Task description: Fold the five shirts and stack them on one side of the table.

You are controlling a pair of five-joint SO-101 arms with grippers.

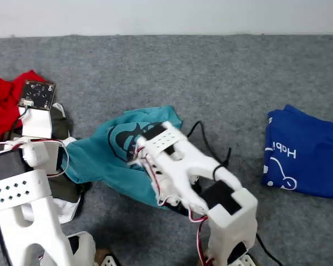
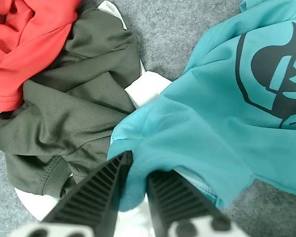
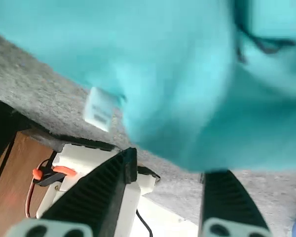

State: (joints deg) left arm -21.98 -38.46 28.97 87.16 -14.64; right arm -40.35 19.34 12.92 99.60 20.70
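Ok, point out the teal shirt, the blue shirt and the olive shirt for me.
teal shirt (image 1: 97, 160): high view, on its plain lower-left cloth.
blue shirt (image 1: 308, 160): high view, middle of the folded front.
olive shirt (image 2: 64, 108): left wrist view, on its crumpled middle.

My right arm covers part of the teal shirt. The white shirt lies mostly under the olive shirt; the red shirt runs off the edge.

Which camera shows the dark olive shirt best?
The left wrist view: the olive shirt lies crumpled between red shirt and teal shirt. The high view catches dark slivers beside the left arm; the right wrist view faces the teal shirt.
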